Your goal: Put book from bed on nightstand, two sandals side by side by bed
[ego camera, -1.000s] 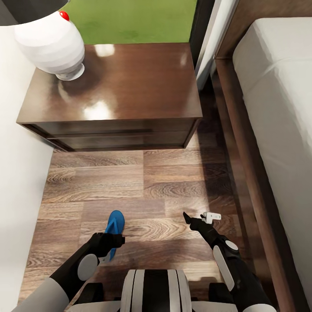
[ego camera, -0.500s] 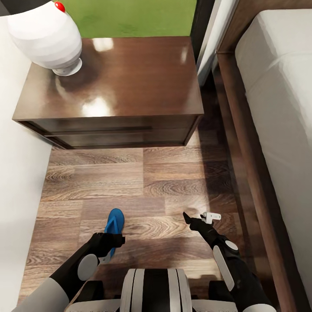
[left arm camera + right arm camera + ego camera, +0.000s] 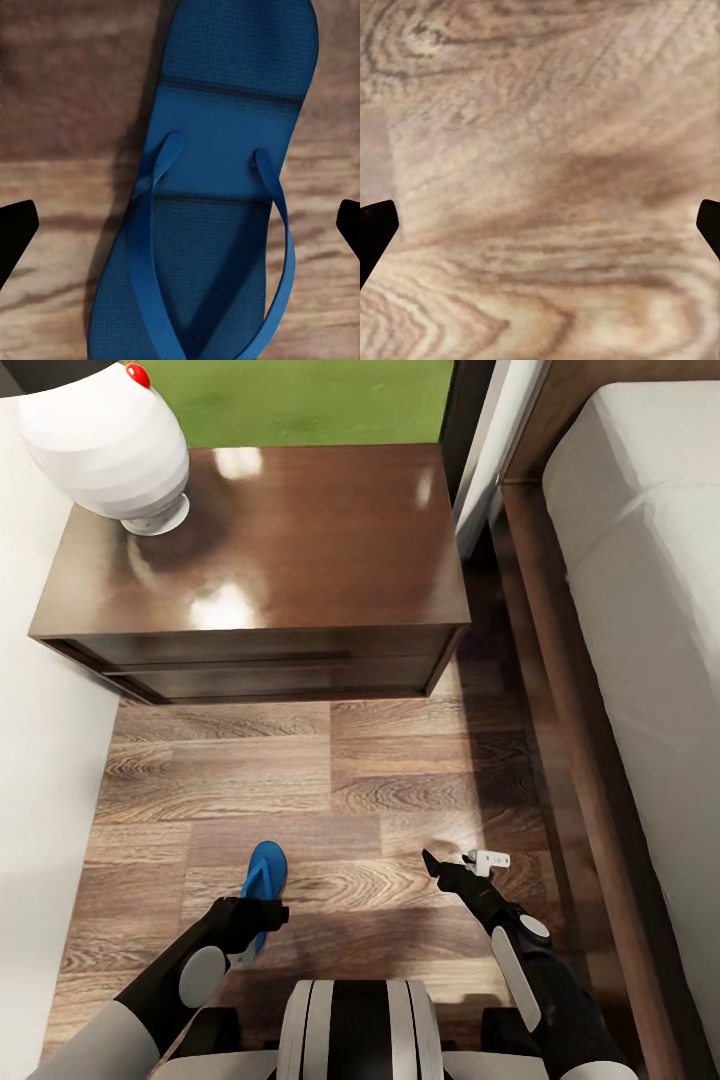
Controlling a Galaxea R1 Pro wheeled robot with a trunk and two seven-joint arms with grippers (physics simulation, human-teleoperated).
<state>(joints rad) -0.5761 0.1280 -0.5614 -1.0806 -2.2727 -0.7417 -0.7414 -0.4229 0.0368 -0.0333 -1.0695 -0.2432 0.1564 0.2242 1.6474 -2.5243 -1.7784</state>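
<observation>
Blue sandal (image 3: 214, 187) flat on the wood floor (image 3: 300, 780) under the left gripper (image 3: 262, 913), jaws spread wide and empty, right jaws likewise spread; risk of fingertips jamming the floor beside so thin a sole.

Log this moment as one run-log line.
left gripper: open, above sandal on floor | right gripper: open, empty | nightstand: lamp on top | bed: at right
</observation>
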